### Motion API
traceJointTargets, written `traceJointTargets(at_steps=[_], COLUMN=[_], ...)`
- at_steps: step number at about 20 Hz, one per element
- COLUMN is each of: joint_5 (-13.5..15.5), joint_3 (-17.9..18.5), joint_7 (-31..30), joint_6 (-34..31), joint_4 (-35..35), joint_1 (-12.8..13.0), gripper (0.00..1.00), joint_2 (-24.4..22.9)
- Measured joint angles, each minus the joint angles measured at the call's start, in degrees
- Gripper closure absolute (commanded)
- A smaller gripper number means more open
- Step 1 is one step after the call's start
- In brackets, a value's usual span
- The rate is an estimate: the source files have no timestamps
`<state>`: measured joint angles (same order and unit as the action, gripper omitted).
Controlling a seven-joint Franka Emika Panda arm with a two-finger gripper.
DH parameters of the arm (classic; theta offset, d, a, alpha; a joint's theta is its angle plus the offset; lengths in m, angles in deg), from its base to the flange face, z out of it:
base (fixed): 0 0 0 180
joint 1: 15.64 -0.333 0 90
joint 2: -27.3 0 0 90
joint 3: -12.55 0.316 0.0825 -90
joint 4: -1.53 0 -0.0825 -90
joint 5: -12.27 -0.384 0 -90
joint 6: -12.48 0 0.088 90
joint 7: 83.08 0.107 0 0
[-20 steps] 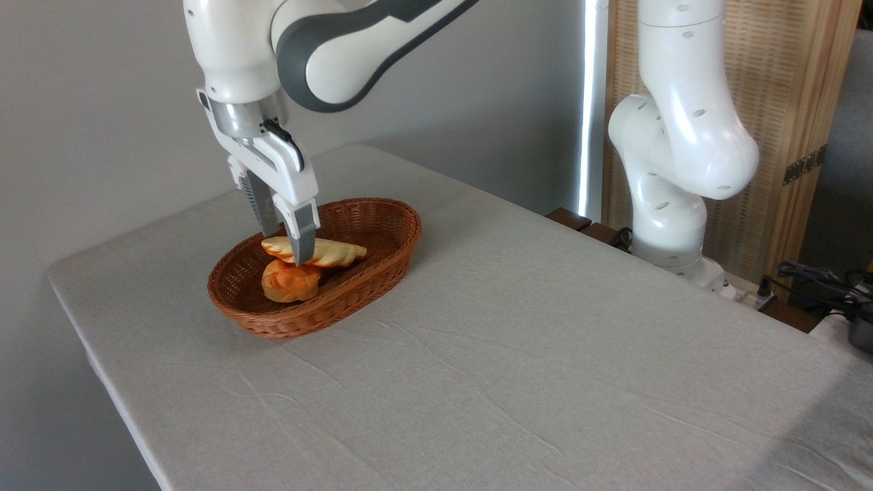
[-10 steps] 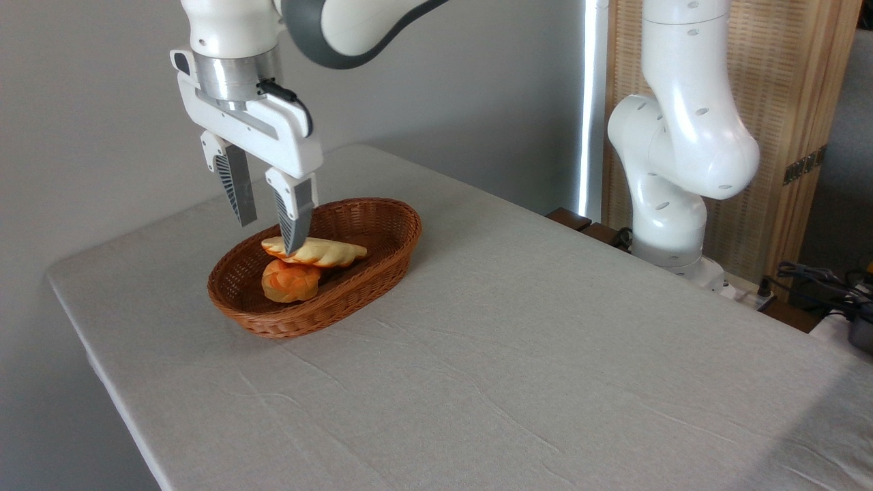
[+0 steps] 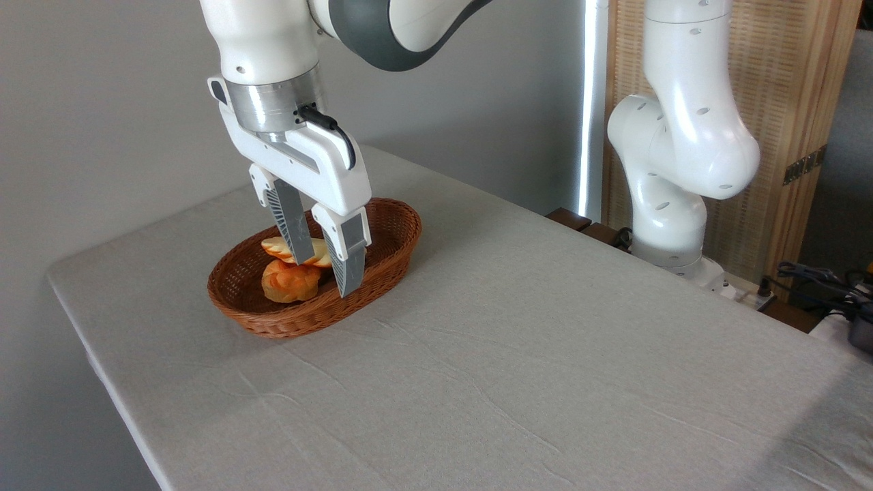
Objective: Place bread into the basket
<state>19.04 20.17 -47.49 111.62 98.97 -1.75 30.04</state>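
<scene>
Inside the basket [image 3: 389, 235], an oval of reddish-brown wicker with a thick braided rim, two baked items lie together. Uppermost is the bread [image 3: 315, 253], a pale golden-yellow loaf lying roughly lengthwise toward the basket's left half; only its left end and a strip of its middle show, because the gripper's fingers stand in front of it. Just below it, toward the near-left wall, sits a small round orange bun [image 3: 290, 281], and the loaf seems to rest partly on top of it, the two touching.

Above the basket hangs the gripper [image 3: 326, 268], pointing downward with a slight tilt. Its jaws are parted with a clear gap between them, and nothing is clamped there (the yellow seen in the gap is the loaf lying farther back in the basket, and it cannot be told whether the fingertips touch it). One finger [image 3: 291, 232] crosses the loaf in the picture, while the other reaches down in front of the basket's near rim.

Under all this is the worktop [image 3: 518, 354], covered in a light grey cloth with soft creases, and the basket stands near its far-left corner. At the right the white arm [image 3: 682, 157] rises from its base beyond the worktop's edge, in front of a slatted wooden panel [image 3: 771, 88].
</scene>
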Motion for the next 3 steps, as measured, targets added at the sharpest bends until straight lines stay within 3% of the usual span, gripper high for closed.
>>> traceJointTargets(at_steps=[3], joint_5=[-0.20], joint_3=[0.13], joint_7=[1.64], joint_6=[0.00], joint_4=[0.00], joint_1=[0.04], gripper=[0.00], joint_2=[0.14])
